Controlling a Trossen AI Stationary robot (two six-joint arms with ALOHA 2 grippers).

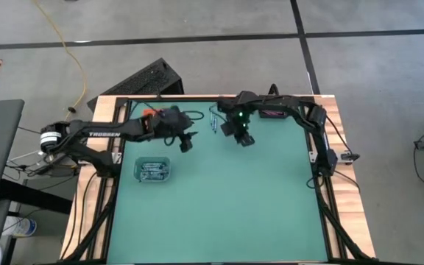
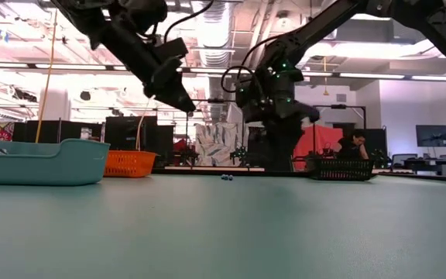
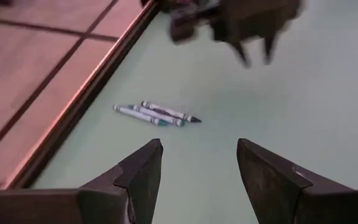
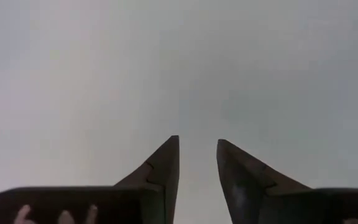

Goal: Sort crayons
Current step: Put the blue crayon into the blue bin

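A few crayons point(image 1: 213, 121) with blue-grey wrappers lie side by side on the green table near its far edge; the left wrist view shows these crayons point(image 3: 157, 114) ahead of the fingers. My left gripper point(image 1: 186, 143) hangs open above the table, left of them and nearer the front, holding nothing. In the left wrist view my left gripper point(image 3: 197, 162) points slanting down toward them. My right gripper point(image 1: 246, 140) hovers to their right, pointing down. In its own view my right gripper point(image 4: 197, 155) is open by a narrow gap, with only bare table below.
A teal tray point(image 1: 153, 170) holding several crayons stands at the left. An orange tray point(image 2: 128, 163) sits at the far left under my left arm, and a black tray point(image 1: 274, 112) at the far edge on the right. The wooden table rim point(image 3: 73, 112) runs just behind the crayons.
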